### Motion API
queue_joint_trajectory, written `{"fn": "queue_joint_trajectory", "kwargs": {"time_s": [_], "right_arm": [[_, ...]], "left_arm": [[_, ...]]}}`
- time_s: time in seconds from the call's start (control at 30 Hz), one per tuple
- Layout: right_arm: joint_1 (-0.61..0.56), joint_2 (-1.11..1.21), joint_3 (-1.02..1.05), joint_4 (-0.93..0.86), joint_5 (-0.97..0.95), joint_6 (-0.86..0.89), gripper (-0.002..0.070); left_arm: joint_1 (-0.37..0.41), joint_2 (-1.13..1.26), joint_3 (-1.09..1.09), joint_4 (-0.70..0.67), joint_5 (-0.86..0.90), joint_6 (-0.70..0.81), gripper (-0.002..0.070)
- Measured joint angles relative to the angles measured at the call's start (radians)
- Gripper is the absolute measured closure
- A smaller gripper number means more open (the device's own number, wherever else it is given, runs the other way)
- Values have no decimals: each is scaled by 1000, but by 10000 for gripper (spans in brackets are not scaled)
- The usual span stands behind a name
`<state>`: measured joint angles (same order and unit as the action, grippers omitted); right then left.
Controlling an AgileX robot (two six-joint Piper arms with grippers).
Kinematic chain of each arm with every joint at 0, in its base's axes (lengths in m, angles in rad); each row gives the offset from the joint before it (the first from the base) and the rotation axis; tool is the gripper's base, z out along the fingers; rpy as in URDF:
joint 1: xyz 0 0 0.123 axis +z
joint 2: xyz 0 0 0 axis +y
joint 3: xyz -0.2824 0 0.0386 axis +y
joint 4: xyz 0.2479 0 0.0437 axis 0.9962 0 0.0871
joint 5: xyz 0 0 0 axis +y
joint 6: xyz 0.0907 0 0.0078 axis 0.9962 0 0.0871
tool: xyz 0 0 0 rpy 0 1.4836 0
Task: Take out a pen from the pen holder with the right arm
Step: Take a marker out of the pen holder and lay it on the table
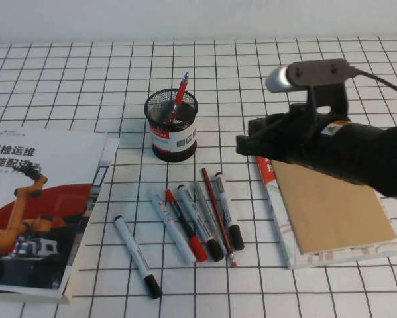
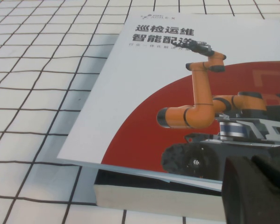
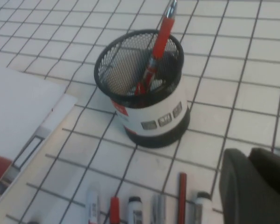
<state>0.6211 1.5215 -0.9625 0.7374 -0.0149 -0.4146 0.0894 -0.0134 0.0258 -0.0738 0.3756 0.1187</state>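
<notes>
View from above and from both wrists of a white table (image 1: 65,79) ruled with a black grid. The pen holder (image 1: 171,126), a round black mesh cup with a white band and a red patch whose print is too small to read, stands upright near the middle of the table. One red pen (image 1: 179,98) stands inside it, leaning, its tip rising above the rim. The right hand (image 1: 243,142) hovers to the right of the pen holder, apart from it, closed and gripping nothing. Below its arm lies a tan-covered book (image 1: 331,212). In front of the pen holder lies a loose row of markers and pens (image 1: 198,222), some capped red and some black, and a single black-capped marker (image 1: 137,256) lies apart to their left. At the robot's left lies a book (image 2: 144,84) headed "巡检运维", with a second line beginning "智能配" and a pictured orange robot arm on a red field. The left hand (image 2: 256,191) shows only in its own wrist view, over the near edge of that book; whether it is open or closed cannot be told.
</notes>
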Motion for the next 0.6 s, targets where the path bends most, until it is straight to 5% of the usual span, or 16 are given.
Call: {"fn": "queue_joint_trajectory", "kwargs": {"time_s": [0.37, 0.6], "right_arm": [[42, 221, -72, -471, -432, 524, 348], [42, 356, -148, -594, -630, 645, 295]], "left_arm": [[0, 0, 0, 0, 0, 0, 678], [0, 0, 0, 0, 0, 0, 678]]}}
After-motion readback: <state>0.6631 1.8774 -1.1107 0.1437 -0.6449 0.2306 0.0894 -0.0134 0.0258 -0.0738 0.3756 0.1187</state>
